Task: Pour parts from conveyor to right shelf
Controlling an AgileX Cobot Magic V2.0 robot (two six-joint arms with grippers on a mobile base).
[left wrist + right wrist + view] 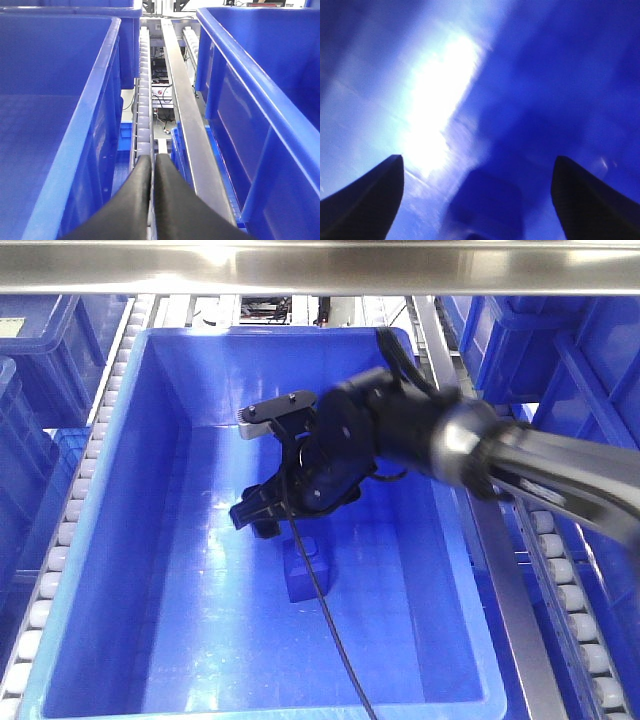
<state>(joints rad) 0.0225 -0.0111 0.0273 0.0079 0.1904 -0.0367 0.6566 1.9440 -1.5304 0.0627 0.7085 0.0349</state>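
Out at the left, the left pincer point(151, 172) has its black fingers pressed together, holding nothing, hanging over a rail of small white rollers point(143, 107) that runs between two glossy blue plastic bins. In the middle bin point(130, 540), a small solid blue block point(305, 568) lies on the floor near the centre. The right pincer point(262, 512), spread wide and empty, hovers just above it.
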